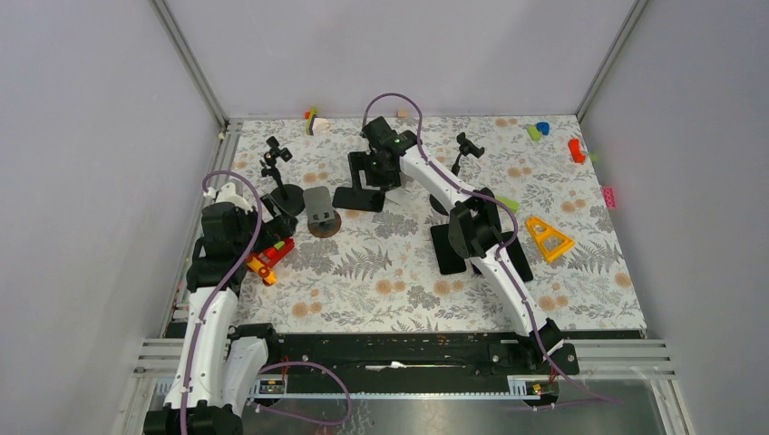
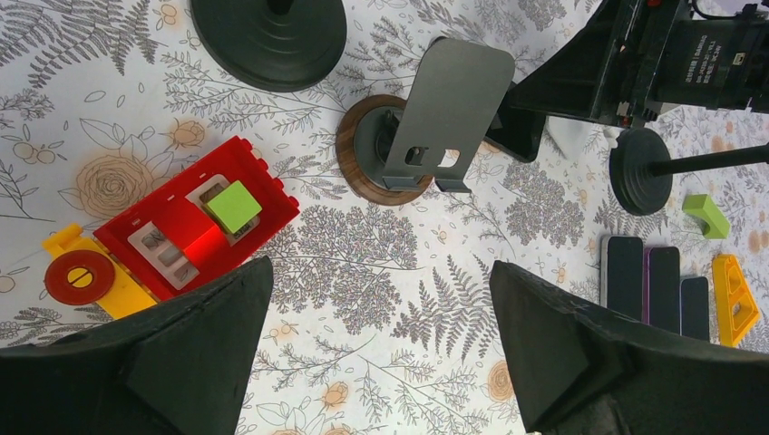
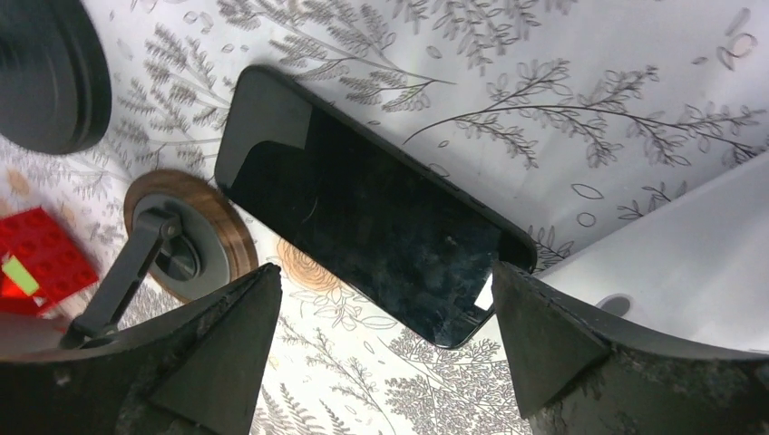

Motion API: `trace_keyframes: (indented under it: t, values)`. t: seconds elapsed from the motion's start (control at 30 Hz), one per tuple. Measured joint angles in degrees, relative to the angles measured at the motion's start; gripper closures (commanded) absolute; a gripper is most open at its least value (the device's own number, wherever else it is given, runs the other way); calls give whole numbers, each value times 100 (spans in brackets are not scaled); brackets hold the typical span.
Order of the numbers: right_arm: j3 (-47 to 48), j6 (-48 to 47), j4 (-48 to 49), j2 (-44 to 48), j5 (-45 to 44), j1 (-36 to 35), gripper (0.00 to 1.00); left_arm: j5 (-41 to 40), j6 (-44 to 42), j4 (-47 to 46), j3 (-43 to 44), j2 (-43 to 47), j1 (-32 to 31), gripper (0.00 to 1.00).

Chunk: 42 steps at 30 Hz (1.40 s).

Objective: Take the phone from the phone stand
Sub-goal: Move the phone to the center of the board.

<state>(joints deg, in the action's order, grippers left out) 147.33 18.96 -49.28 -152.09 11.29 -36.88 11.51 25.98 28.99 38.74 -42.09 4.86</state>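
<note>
The phone [image 3: 363, 213], a black slab with a dark screen, lies on the flowered cloth well away from the back wall; from above the phone [image 1: 358, 196] sits just right of the phone stand. The phone stand [image 1: 321, 214] is a grey plate on a round wooden base [image 2: 363, 168] and carries nothing; the right wrist view shows the phone stand [image 3: 177, 249] left of the phone. My right gripper [image 3: 385, 313] is open over the phone's near end, and its right fingertip [image 3: 521, 304] is at that corner. My left gripper [image 2: 381, 335] is open above bare cloth, short of the stand.
A red and yellow toy block [image 2: 177, 231] lies by the left gripper. Two black clamp stands on round bases [image 1: 277, 177] [image 1: 464, 152] stand at the back. Three dark phones [image 2: 660, 285] and a yellow triangle [image 1: 549, 238] lie to the right. Small blocks line the back edge.
</note>
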Motion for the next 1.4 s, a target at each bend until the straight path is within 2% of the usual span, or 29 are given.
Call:
trace_keyframes:
  t: [0.07,0.5,0.73,1.03,1.4]
  values:
    - [-11,219,-4,0,-146,-11,1,13,0,0,0,-44,0,1]
    - [-66,1598,323,0,-1045,-61,0,31,0,0,0,-79,0,1]
    - [-258,2199,669,-2,-1117,-61,0,33,0,0,0,-79,0,1]
    - [-229,2575,997,-162,-1126,-61,0,33,0,0,0,-79,0,1]
    - [-201,2566,1051,-186,-1014,-61,0,48,2,2,0,-125,0,1]
